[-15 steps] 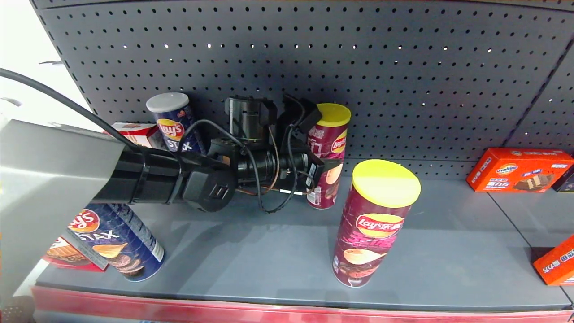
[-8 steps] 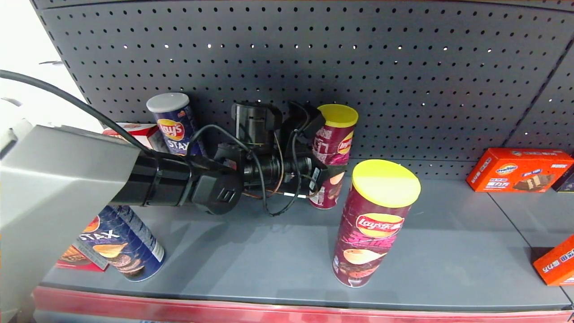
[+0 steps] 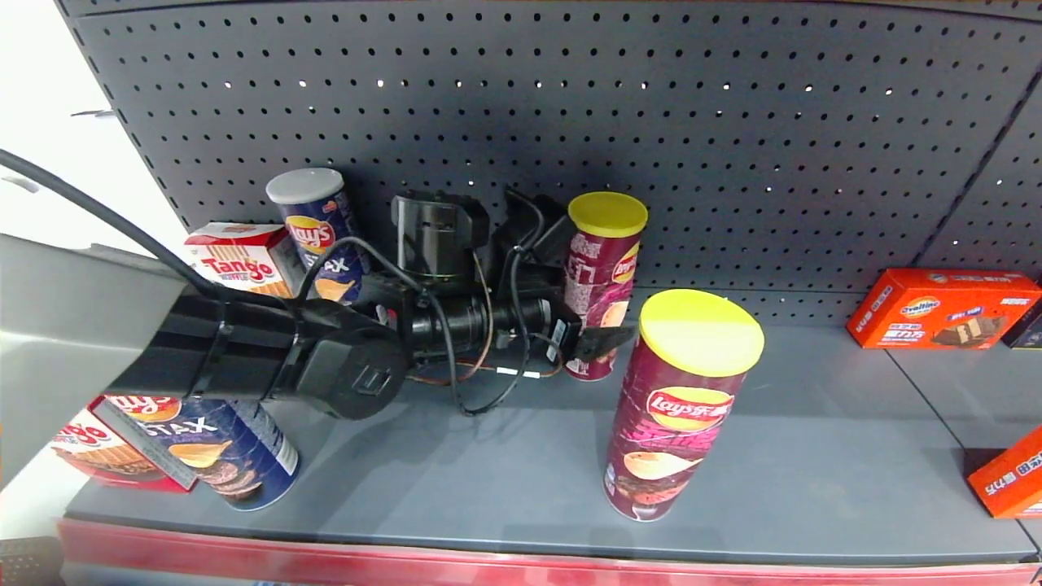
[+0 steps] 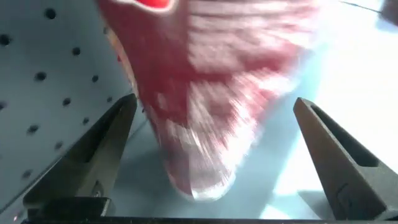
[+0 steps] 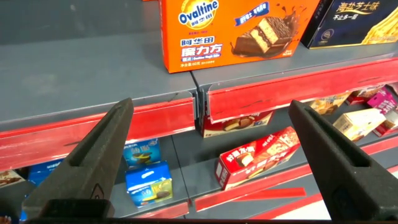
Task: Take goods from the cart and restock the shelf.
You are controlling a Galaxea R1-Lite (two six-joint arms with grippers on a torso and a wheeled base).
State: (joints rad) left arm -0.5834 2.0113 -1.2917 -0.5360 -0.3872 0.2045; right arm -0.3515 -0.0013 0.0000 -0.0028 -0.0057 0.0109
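— Where is the maroon can sitting?

— It's standing at the back of the shelf, close to the pegboard. The left pincer is straddling it with its fingers spread wide. Neither finger is pressing on the can, so the pincer is gripping nothing.

— I'm reading this step as backing away from a placed can. How should that go?

— I'd be pulling straight back along the arm's own line and keeping the fingers wide, so neither one clips the can. The near finger is sitting close to the front can, so I wouldn't be swinging forward.

— And the left arm?

— It's reaching in from the robot's left, lying nearly level above the shelf, with the wrist pointing across at the can.

— The right pincer?

— It's hanging wide open and empty, facing lower shelves and an orange box.
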